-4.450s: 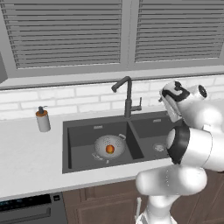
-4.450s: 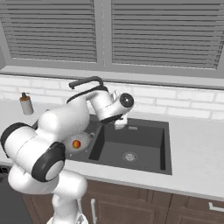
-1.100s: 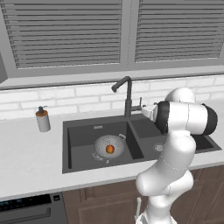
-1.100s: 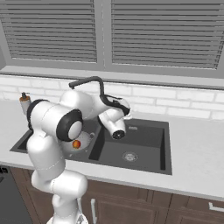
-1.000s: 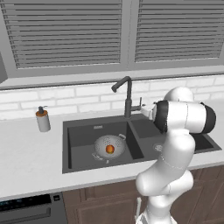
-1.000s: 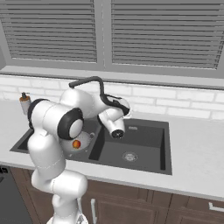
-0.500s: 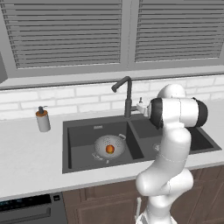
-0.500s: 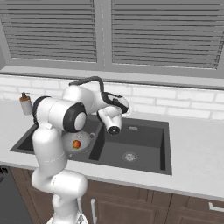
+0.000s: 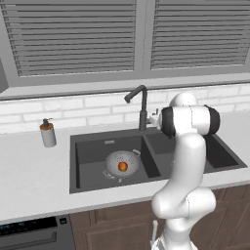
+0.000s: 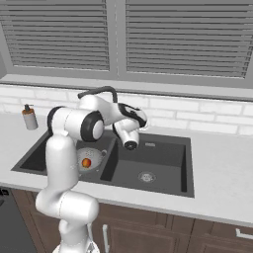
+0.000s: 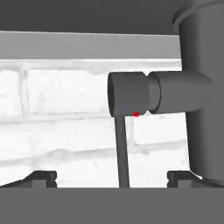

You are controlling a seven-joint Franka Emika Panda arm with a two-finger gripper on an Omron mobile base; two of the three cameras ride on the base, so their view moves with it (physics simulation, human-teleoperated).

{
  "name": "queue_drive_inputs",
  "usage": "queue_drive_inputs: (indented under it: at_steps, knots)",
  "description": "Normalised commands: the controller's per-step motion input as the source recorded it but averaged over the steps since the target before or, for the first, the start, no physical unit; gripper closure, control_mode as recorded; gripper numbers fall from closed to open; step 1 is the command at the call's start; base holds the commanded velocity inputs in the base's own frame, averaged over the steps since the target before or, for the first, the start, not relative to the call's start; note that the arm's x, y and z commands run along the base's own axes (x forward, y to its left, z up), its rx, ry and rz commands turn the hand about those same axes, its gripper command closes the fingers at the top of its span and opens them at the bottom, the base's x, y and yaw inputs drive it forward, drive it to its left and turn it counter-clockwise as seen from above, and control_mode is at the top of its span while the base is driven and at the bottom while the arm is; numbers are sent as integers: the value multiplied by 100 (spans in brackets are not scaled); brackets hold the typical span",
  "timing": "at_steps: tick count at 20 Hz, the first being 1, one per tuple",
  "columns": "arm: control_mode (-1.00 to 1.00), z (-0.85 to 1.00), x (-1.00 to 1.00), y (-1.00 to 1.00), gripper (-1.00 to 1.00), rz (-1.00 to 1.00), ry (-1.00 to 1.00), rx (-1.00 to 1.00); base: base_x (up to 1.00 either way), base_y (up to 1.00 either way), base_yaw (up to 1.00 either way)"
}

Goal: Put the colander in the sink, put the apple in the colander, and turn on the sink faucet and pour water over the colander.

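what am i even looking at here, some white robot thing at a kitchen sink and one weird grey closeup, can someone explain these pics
It is a rendered kitchen with a white robot arm on a mobile base. Two pictures come from cameras riding on that base, one behind the arm to its left and one to its right, so they show the same scene from two sides. The third comes from a camera on the hand itself, looking along the gripper.

In the dark sink, the left basin holds a metal colander with a red-orange apple inside it. A soap dispenser stands on the counter to the left.

The close-up shows the sink faucet and its side lever against the white brick wall. The two dark finger tips stand wide apart at the bottom, either side of the lever's thin rod. The gripper is open and holds nothing.
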Motion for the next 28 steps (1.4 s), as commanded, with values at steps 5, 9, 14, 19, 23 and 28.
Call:
queue_drive_inputs:
  at_steps: [5, 9, 14, 19, 23, 28]
  knots:
    - [-100, -36, 39, -8, -100, 0, -2, 0, 0, 0, 0]
    - [-100, -3, 34, 0, -100, 0, -9, 0, 0, 0, 0]
    - [-100, 0, 36, 0, -100, 0, -8, 0, 0, 0, 0]
    - [-100, 0, 40, 0, -100, 0, -4, 0, 0, 0, 0]
    - [-100, 0, 34, 0, -100, -1, -6, 0, 0, 0, 0]
    - [-100, 0, 28, 0, 100, -11, -12, 1, 0, 0, 0]
